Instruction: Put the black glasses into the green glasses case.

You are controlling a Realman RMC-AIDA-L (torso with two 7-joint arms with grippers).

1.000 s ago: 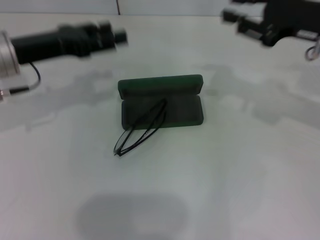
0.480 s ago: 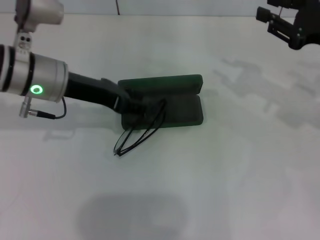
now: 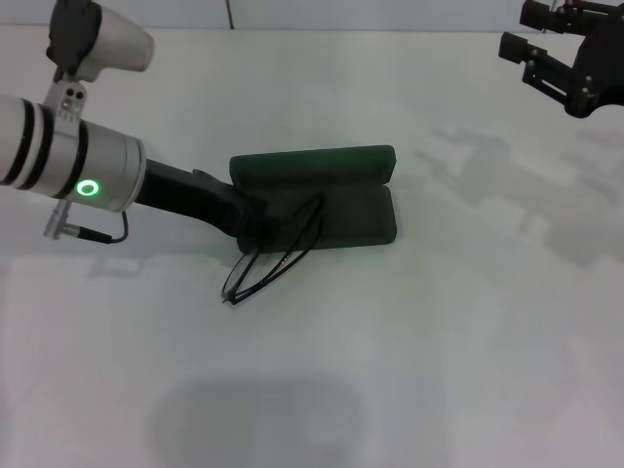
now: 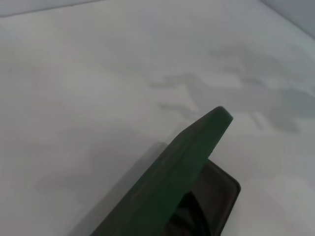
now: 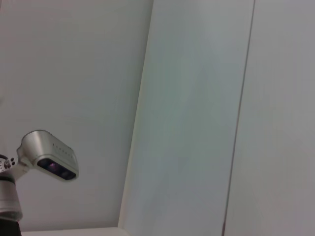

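The left tool (image 3: 255,226) sits at the left end of the green glasses case (image 3: 322,180), in the middle of the head view, low over the spot where the black glasses (image 3: 276,249) cross the case's front edge. Whether it is released or clenched I cannot tell; its tip merges with the dark lining. The glasses lie half in, half out: one end rests inside the open tray, the rest trails down-left onto the white bench (image 3: 439,351). The lid stands up behind the tray, and the left wrist view shows that lid's edge (image 4: 187,157) close by.

To do this step well, the tool probably needs to take the frame near the tray's lip and carry it up-right, so the trailing end clears the front wall and settles flat in the lining. The thin frame could slip or spring if nudged sideways. The raised lid is near the tool and a bump might shut it or shift the case.

The right tool (image 3: 570,63) is parked in the upper right corner, its jaws part open
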